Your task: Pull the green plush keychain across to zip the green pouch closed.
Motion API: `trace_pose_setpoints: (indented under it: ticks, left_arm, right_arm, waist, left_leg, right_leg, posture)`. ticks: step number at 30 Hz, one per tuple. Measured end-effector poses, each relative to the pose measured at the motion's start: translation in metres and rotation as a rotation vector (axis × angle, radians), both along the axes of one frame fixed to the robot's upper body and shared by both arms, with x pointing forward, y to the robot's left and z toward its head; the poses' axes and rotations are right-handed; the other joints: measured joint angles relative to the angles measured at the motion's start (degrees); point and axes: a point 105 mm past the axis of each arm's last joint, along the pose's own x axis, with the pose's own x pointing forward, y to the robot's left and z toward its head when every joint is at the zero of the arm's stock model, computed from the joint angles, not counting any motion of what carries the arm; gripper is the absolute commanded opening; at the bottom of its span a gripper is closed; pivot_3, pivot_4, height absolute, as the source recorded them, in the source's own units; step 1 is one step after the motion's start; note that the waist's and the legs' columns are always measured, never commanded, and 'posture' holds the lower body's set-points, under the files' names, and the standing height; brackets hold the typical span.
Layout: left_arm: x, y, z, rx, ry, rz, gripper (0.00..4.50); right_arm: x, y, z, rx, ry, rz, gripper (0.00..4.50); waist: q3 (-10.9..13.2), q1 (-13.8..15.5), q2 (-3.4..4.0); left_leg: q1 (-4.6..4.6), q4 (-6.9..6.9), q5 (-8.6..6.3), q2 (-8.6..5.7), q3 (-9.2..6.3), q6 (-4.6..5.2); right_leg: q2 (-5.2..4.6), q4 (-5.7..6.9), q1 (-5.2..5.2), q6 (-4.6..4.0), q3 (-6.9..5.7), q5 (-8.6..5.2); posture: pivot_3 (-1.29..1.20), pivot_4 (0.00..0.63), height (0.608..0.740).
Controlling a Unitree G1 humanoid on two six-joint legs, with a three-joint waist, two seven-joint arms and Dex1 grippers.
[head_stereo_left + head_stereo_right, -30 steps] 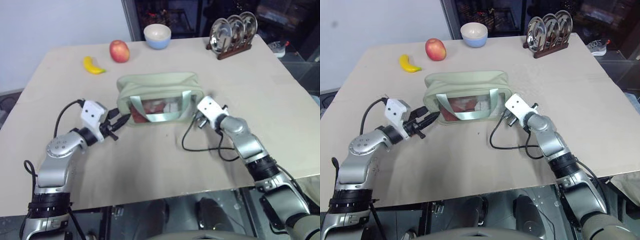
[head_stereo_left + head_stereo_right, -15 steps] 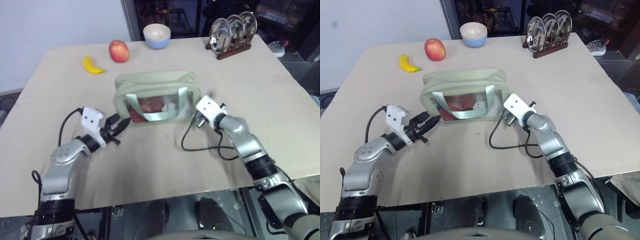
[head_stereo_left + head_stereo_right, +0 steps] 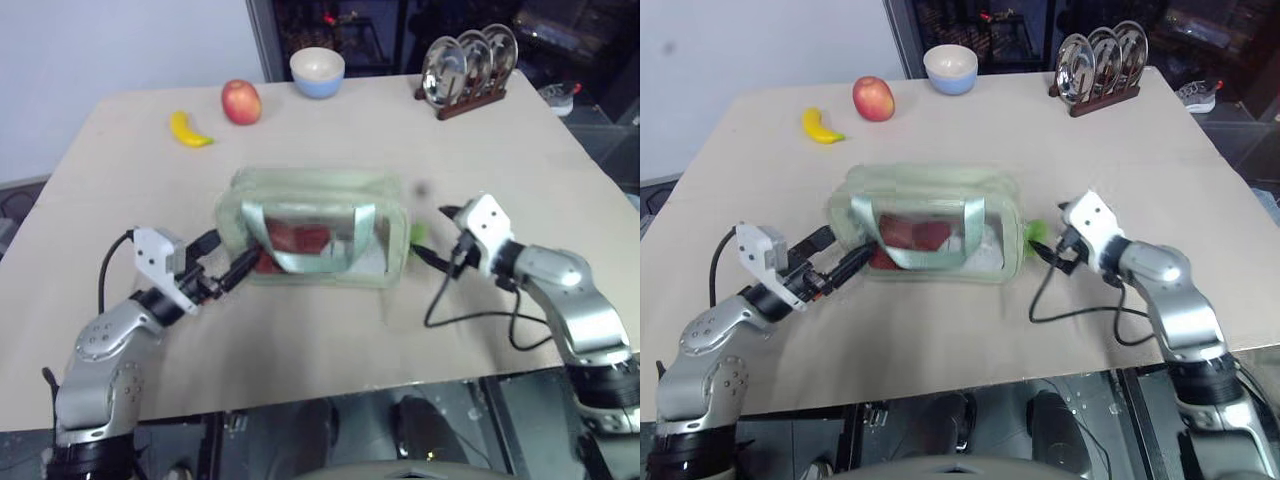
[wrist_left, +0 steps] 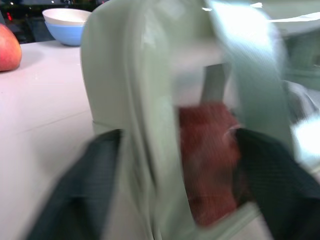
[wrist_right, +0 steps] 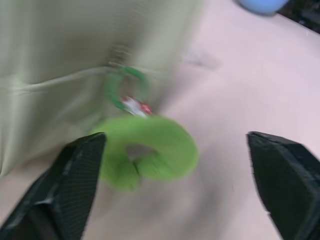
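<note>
My right gripper [image 5: 175, 185] stands spread with the soft, light green plush keychain [image 5: 145, 152] loose just ahead between its fingers, best pinched by its fuzzy middle, while my spread left gripper [image 3: 228, 262] straddles the floppy green pouch [image 3: 310, 200] end.

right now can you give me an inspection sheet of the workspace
surface: beige table, bare at the front
job's things: green pouch mid-table; green plush keychain hanging loose at its right end
clutter: banana, apple, bowl, plate rack along the far edge
grippers: left gripper open around the pouch's left end; right gripper open, off the keychain
cables: black cable loops from right wrist
surroundings: dark shelving behind
</note>
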Motion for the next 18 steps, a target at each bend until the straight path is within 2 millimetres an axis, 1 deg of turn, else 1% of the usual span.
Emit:
trace_pose_setpoints:
  ticks: [2, 4, 7, 9, 11, 12, 13, 15, 17, 18]
  left_arm:
    - [-0.004, 0.001, -0.005, 0.007, 0.022, -0.001, 4.11]
    - [-0.007, 0.002, -0.009, 0.009, 0.037, -0.004, 4.11]
    - [-0.008, 0.000, -0.007, 0.010, 0.030, -0.015, 4.11]
    - [-0.015, -0.001, -0.005, 0.006, 0.033, -0.038, 4.11]
    - [-0.025, 0.009, -0.007, 0.029, 0.063, -0.030, 4.11]
    - [-0.027, 0.014, -0.007, 0.039, 0.071, -0.020, 4.11]
    - [-0.030, 0.019, -0.005, 0.050, 0.074, -0.011, 4.11]
    - [-0.033, 0.022, -0.003, 0.057, 0.077, -0.013, 4.11]
    - [-0.041, 0.024, -0.006, 0.070, 0.108, -0.026, 4.11]
    - [-0.041, 0.025, -0.006, 0.068, 0.110, -0.024, 4.11]
  right_arm:
    - [-0.003, -0.005, -0.003, -0.010, -0.005, -0.005, 4.50]
    - [-0.005, -0.005, -0.003, -0.005, -0.023, 0.008, 4.50]
    - [-0.007, -0.008, 0.003, 0.030, -0.047, 0.015, 4.50]
    - [-0.022, -0.016, -0.001, 0.059, -0.002, 0.045, 4.50]
    - [-0.044, -0.031, -0.009, 0.034, 0.072, 0.068, 4.50]
    - [-0.049, -0.037, -0.009, 0.018, 0.091, 0.067, 4.50]
    - [-0.055, -0.045, -0.005, 0.004, 0.095, 0.063, 4.50]
    - [-0.060, -0.049, 0.004, -0.004, 0.077, 0.070, 4.50]
    - [-0.069, -0.056, 0.010, -0.029, 0.085, 0.073, 4.50]
    - [-0.069, -0.058, 0.011, -0.031, 0.085, 0.069, 4.50]
  waist:
    - [0.01, 0.02, 0.01]
    - [0.01, 0.07, 0.01]
    - [0.00, 0.30, 0.00]
    - [0.00, 0.52, 0.00]
    - [0.02, 1.13, 0.02]
    - [0.02, 1.21, 0.03]
    - [0.01, 1.22, 0.03]
    - [0.01, 1.24, 0.03]
    - [0.01, 1.42, 0.03]
    - [0.01, 1.45, 0.03]
  left_leg:
    - [0.02, 0.00, 0.00, 0.00, 0.01, 0.00]
    - [0.01, 0.02, 0.00, -0.01, 0.00, 0.00]
    - [0.01, 0.03, 0.00, -0.01, -0.01, 0.00]
    - [-0.03, 0.03, 0.00, -0.01, -0.09, 0.01]
    - [-0.13, -0.06, -0.01, 0.01, -0.12, 0.01]
    - [-0.12, -0.08, -0.01, 0.02, -0.10, 0.02]
    - [-0.10, -0.07, -0.01, 0.03, -0.07, 0.02]
    - [0.01, -0.07, -0.02, 0.06, -0.12, 0.03]
    - [0.08, -0.07, -0.02, 0.07, -0.22, 0.03]
    - [0.09, -0.05, -0.02, 0.07, -0.24, 0.03]
  right_leg:
    - [0.00, 0.00, 0.03, 0.00, -0.01, 0.00]
    - [-0.01, 0.00, 0.05, 0.00, -0.03, 0.00]
    - [-0.02, 0.00, 0.07, 0.00, -0.04, 0.00]
    - [-0.03, -0.11, 0.09, 0.00, -0.09, 0.00]
    - [-0.03, -0.35, 0.09, 0.00, -0.12, 0.00]
    - [-0.02, -0.41, 0.10, 0.00, -0.11, 0.00]
    - [-0.03, -0.44, 0.15, 0.01, -0.10, 0.00]
    - [-0.02, -0.50, 0.31, 0.01, -0.15, 0.01]
    - [-0.03, -0.63, 0.48, 0.01, -0.19, 0.01]
    - [-0.03, -0.64, 0.51, 0.01, -0.19, 0.01]
  posture:
    - [0.00, 0.150, 0.740]
    - [0.00, 0.150, 0.740]
    - [0.00, 0.150, 0.740]
    - [0.00, 0.150, 0.740]
    - [0.00, 0.150, 0.740]
    - [0.00, 0.150, 0.740]
    - [0.00, 0.150, 0.740]
    - [0.00, 0.150, 0.740]
    - [0.00, 0.150, 0.740]
    - [0.00, 0.150, 0.740]
